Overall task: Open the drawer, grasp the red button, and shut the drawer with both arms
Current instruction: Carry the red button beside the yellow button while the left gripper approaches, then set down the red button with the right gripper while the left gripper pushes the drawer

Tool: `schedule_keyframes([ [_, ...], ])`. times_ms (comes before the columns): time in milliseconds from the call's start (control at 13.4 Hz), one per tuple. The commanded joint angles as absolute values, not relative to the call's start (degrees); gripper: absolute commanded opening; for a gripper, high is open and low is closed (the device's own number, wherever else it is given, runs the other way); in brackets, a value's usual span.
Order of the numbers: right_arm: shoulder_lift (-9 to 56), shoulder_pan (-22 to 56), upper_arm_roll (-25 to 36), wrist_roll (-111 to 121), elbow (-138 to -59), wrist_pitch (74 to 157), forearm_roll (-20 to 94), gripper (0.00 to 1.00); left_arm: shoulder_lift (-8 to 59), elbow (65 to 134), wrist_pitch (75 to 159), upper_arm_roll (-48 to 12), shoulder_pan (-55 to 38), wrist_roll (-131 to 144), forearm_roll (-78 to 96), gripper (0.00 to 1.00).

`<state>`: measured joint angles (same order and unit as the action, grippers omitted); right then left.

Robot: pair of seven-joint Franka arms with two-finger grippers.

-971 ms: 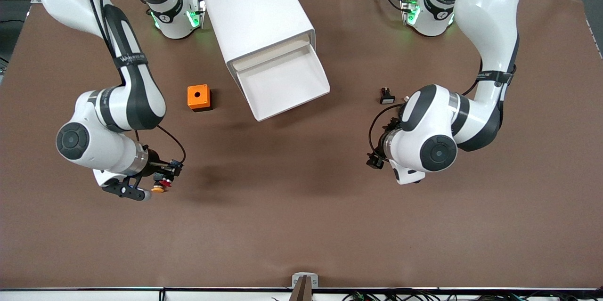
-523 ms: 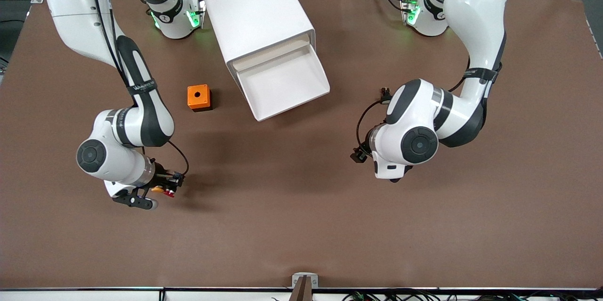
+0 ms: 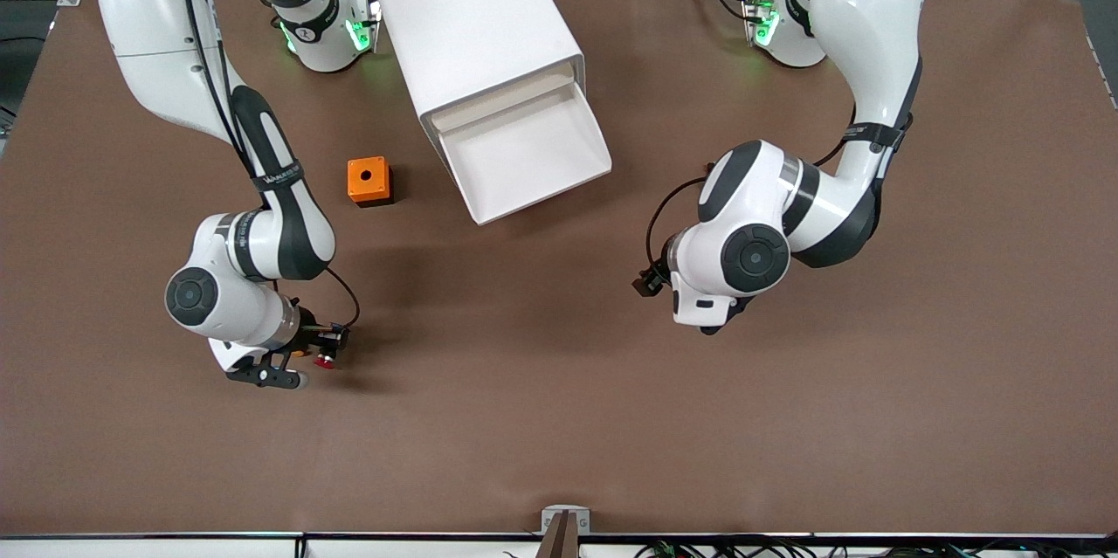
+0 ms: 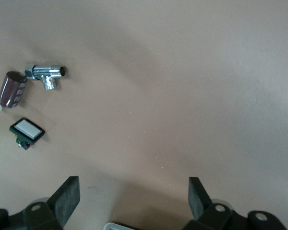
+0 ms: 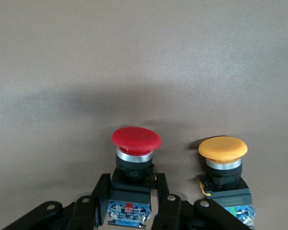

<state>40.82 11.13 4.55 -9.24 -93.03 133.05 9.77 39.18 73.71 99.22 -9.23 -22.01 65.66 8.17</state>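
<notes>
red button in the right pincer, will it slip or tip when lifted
The red button looks rigid and probably light. The right pincer is shut on its boxy black body, so slipping seems unlikely. Its wide cap overhangs that body, so it might tip if set down carelessly beside the orange button.

Lighting: even, bright, overhead; brown table (image 3: 559, 418) evenly lit, no glare.
Shadows: soft, diffuse patches under each arm; a broad dim band just ahead of the right gripper (image 5: 129, 201).
Glow: green lamps at both arm bases.
Focus: front view sharp; left wrist view soft, fingertips (image 4: 67, 196) blurred; right wrist view crisp on the red button (image 5: 136, 139).
</notes>
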Motion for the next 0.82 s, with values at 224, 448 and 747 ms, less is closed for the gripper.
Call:
schedule_keyframes([
  [224,42.4,10.1,3.7,-7.9,-91.6,133.2,10.4,0.34,38.8,74.9,100.0,-11.2,-25.7,60.3,7.1,0.99],
  [448,42.4,9.8,3.8,-7.7,-89.9,133.1,10.4,0.77,38.7,74.8,100.4,-11.9,-27.9,59.6,7.0,0.99],
  [747,41.2,8.3,3.8,-7.1,-88.2,132.6,10.0,1.0,38.8,77.9,109.5,-12.0,-30.8,55.4,6.9,0.99],
])
